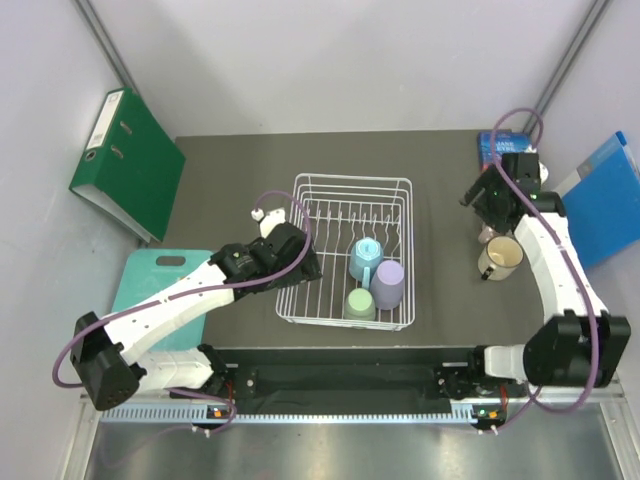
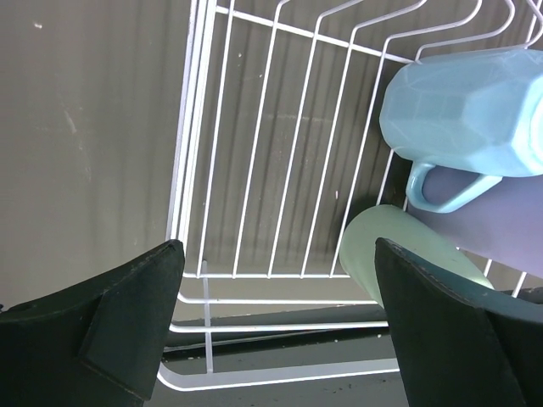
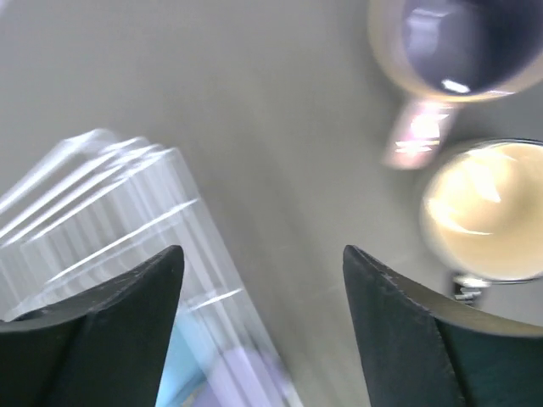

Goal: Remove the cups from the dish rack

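Observation:
The white wire dish rack (image 1: 330, 195) stands mid-table. In it lie the light blue cup (image 1: 366, 257), the lavender cup (image 1: 389, 284) and the sage green cup (image 1: 359, 304). The cream cup (image 1: 499, 257) stands on the table to the right, with the pink cup (image 1: 487, 236) just behind it, partly hidden by my right arm. My left gripper (image 1: 308, 265) is open and empty at the rack's near left side; its view shows the rack (image 2: 204, 170), blue cup (image 2: 467, 110), green cup (image 2: 399, 254) and lavender cup (image 2: 509, 225). My right gripper (image 1: 488, 212) is open and empty above the pink cup (image 3: 458, 42) and cream cup (image 3: 488, 208).
A green binder (image 1: 130, 165) leans at the back left. A teal cutting board (image 1: 150, 290) lies under my left arm. A blue folder (image 1: 610, 200) and a blue book (image 1: 505, 145) sit at the back right. The right wrist view is blurred.

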You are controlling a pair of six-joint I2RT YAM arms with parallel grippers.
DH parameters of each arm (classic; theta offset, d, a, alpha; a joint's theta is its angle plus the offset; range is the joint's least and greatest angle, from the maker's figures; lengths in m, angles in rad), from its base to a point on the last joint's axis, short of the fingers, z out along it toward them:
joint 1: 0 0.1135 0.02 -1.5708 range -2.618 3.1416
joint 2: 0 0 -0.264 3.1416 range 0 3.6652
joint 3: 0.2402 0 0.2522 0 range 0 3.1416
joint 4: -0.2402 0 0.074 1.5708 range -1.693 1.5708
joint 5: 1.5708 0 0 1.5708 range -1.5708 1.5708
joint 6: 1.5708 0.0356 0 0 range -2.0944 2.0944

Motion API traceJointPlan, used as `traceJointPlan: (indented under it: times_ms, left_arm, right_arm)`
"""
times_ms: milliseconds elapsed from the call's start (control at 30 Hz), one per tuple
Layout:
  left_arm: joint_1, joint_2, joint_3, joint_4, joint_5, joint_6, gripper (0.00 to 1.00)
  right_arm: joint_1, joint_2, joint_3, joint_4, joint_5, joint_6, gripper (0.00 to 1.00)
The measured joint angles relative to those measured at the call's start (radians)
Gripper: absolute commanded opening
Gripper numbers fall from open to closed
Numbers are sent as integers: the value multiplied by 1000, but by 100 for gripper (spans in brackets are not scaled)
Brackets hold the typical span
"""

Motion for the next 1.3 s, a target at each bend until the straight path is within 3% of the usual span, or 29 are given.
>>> traceJointPlan:
  times_ms: [233,500,700,1000,1300]
  left_arm:
    - [0,16,47,6,-3,78,96]
    - [-22,141,161,27,17,180,93]
    - [-53,239,227,82,50,239,86]
    - [-97,431,297,129,67,308,73]
    - [-103,492,303,190,93,339,75]
  right_arm:
    - [208,-226,29,45,-105,31,85]
    - [408,-461,-151,92,-123,39,84]
    - [433,-581,-222,84,-97,40,84]
    - [434,-610,-222,52,-76,23,84]
    - [434,-613,-221,8,-76,-3,85]
